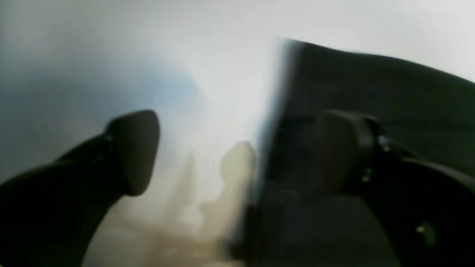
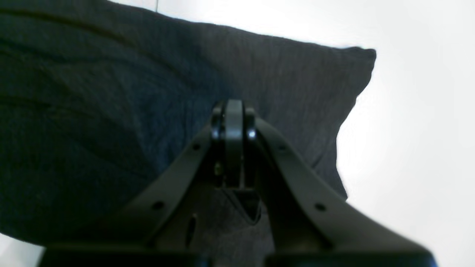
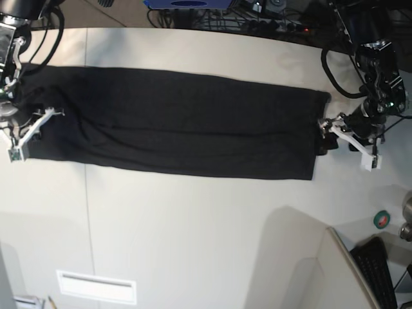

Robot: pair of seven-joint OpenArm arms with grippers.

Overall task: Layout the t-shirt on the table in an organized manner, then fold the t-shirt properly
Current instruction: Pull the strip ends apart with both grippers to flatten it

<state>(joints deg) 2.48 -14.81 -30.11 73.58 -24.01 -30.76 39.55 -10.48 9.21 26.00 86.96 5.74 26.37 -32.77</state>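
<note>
Black shirt (image 3: 174, 125) lies as one long flat band across my table (image 3: 193, 225); my left gripper (image 1: 237, 155) gapes, my right gripper (image 2: 233, 118) is pinched closed.

keyboard (image 3: 380, 273): black, lower right corner, lies partly out of frame | tape roll (image 3: 381, 219): small, green, sits just above keyboard | vent panel (image 3: 96, 286): white, slotted, lower left | cables (image 3: 270, 19): dark tangle along far edge | blue object (image 3: 187, 3): top centre, mostly cropped
</note>
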